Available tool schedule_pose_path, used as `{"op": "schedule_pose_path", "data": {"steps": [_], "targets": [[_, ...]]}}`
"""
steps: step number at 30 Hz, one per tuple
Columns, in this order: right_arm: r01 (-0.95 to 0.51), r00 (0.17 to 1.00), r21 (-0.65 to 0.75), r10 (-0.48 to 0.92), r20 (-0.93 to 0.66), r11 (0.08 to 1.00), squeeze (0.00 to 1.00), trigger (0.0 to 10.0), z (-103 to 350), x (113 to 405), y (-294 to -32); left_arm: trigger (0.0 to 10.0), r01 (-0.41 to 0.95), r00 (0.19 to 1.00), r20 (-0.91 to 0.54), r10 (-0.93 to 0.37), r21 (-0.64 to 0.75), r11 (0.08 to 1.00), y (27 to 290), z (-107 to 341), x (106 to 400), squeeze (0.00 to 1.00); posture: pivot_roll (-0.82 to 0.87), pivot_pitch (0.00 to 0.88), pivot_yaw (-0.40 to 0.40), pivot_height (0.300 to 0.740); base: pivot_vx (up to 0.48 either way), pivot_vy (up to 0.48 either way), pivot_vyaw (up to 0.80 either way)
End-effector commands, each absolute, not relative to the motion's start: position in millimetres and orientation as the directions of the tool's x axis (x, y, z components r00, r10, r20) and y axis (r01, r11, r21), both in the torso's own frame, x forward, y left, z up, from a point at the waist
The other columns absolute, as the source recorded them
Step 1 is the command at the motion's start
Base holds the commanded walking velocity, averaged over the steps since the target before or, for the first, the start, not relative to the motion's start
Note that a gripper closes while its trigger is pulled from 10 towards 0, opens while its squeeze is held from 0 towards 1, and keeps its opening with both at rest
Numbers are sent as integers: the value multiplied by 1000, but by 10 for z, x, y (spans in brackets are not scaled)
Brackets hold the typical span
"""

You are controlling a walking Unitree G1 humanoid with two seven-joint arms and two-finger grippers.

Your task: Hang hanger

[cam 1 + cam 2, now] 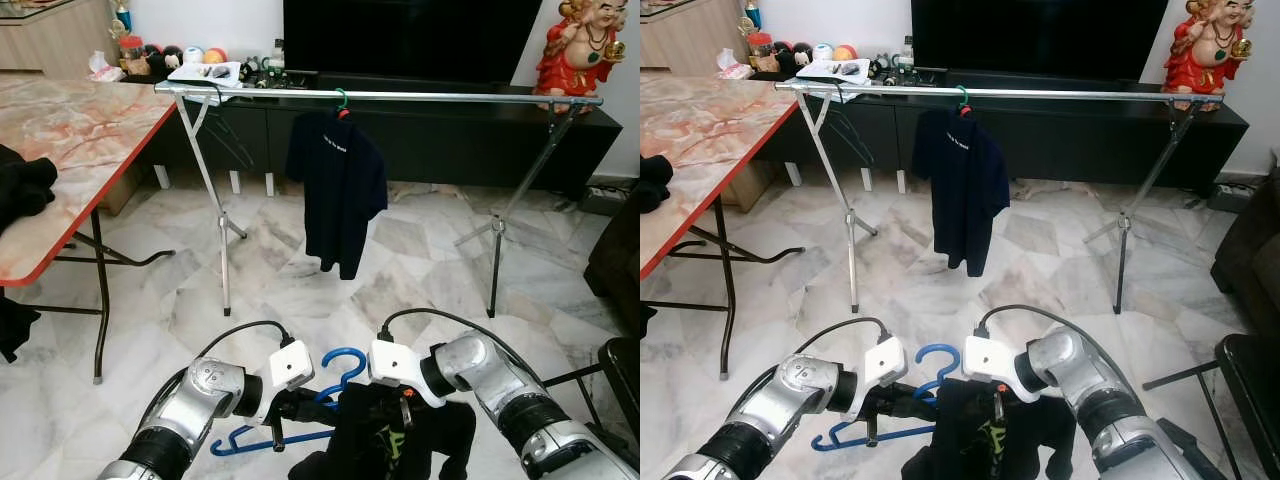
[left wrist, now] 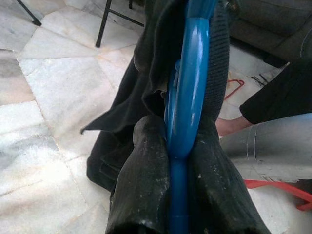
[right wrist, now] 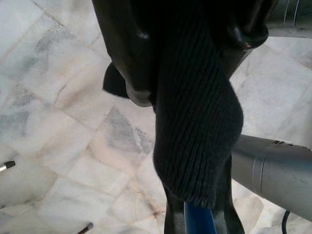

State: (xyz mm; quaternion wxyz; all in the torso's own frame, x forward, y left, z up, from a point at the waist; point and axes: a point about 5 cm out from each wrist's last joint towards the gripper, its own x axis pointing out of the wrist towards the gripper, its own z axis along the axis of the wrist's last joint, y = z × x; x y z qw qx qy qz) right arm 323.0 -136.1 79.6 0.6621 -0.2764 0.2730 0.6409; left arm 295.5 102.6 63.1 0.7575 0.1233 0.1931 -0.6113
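Low in front of me, my left gripper (image 1: 300, 405) is shut on a blue plastic hanger (image 1: 345, 358). In the left wrist view both black fingers (image 2: 141, 175) clamp the hanger's bar (image 2: 187, 97). A black garment (image 1: 385, 445) is draped over the hanger. My right gripper (image 1: 400, 410) is shut on it, and the right wrist view shows its ribbed collar (image 3: 195, 126) pinched between the fingers. Ahead stands a silver clothes rail (image 1: 420, 96) on crossed legs. A navy shirt (image 1: 335, 190) hangs from it on a green hanger.
A marble-topped table with a red edge (image 1: 80, 150) stands at the left with black clothes (image 1: 22, 185) on it. A dark TV console (image 1: 450, 135) runs behind the rail. A dark sofa (image 1: 615, 260) and a black seat (image 1: 622, 370) are at the right.
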Motion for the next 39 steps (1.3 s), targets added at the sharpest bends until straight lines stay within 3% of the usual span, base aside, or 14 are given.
{"op": "schedule_pose_path", "data": {"steps": [1, 9, 10, 11, 12, 15, 17, 23, 25, 26, 30, 33, 35, 39], "targets": [[-1000, 10, -10, 714, -700, 4, 1000, 10000, 860, 3251, -1339, 0, 957, 237, -455, -858, -42, 287, 1096, 629, 3011, 0, 58, 56, -33, 740, 0, 0, 0], [-1000, 17, -23, 699, -715, 1, 1000, 10000, 892, 3270, -1390, 0, 955, 245, -453, -857, -40, 294, 1102, 609, 3006, 0, 50, 54, -38, 740, 0, 0, 0], [-1000, 19, -27, 697, -717, 1, 957, 10000, 900, 3275, -1396, 0, 955, 246, -453, -857, -40, 295, 1105, 607, 3006, 0, 47, 53, -39, 740, 0, 0, 0], [-999, 25, -33, 694, -720, 2, 573, 10000, 915, 3284, -1411, 0, 954, 248, -452, -857, -40, 298, 1108, 605, 3006, 0, 46, 54, -39, 740, 0, 0, 0], [-999, 28, -35, 693, -721, 3, 573, 10000, 922, 3287, -1418, 0, 953, 250, -452, -857, -40, 299, 1109, 605, 3006, 0, 45, 55, -40, 740, 0, 0, 0], [-999, 36, -43, 691, -722, 8, 98, 10000, 935, 3294, -1441, 0, 951, 259, -444, -858, -41, 308, 1109, 599, 3009, 0, 41, 53, -41, 740, 0, 0, 0], [-998, 50, -55, 692, -720, 16, 0, 10000, 943, 3299, -1461, 0, 948, 267, -435, -860, -43, 317, 1109, 595, 3007, 0, 36, 50, -41, 740, 0, 0, 0], [-989, 144, -125, 705, -694, 79, 0, 10000, 1043, 3366, -1545, 0, 935, 303, -401, -864, -47, 350, 1105, 586, 3007, 0, 29, 38, -47, 740, 0, 0, 0], [-975, 217, -177, 713, -666, 131, 0, 10000, 1119, 3419, -1589, 0, 925, 330, -371, -868, -57, 376, 1104, 590, 3014, 0, 26, 37, -47, 740, 0, 0, 0], [-946, 320, -241, 719, -617, 215, 0, 10000, 1221, 3491, -1653, 0, 916, 347, -348, -871, -73, 394, 1101, 585, 3012, 0, 24, 35, -50, 740, 0, 0, 0], [-865, 501, -343, 675, -541, 367, 0, 10000, 1385, 3566, -1926, 0, 908, 358, -335, -871, -93, 409, 1121, 546, 2974, 0, 16, 36, -56, 740, 0, 0, 0], [-835, 549, -372, 653, -521, 406, 0, 10000, 1407, 3563, -2028, 0, 903, 366, -329, -871, -99, 417, 1130, 533, 2964, 0, 13, 38, -59, 740, 0, 0, 0], [-808, 589, -341, 639, -495, 481, 0, 10000, 1388, 3502, -2219, 0, 898, 375, -322, -870, -108, 427, 1156, 521, 2949, 0, 13, 42, -62, 740, 0, 0, 0], [-830, 549, -278, 624, -556, 483, 0, 10000, 1222, 3330, -2418, 0, 894, 380, -305, -873, -120, 431, 1236, 556, 2947, 0, 12, 44, -63, 740, 0, 0, 0]]}}
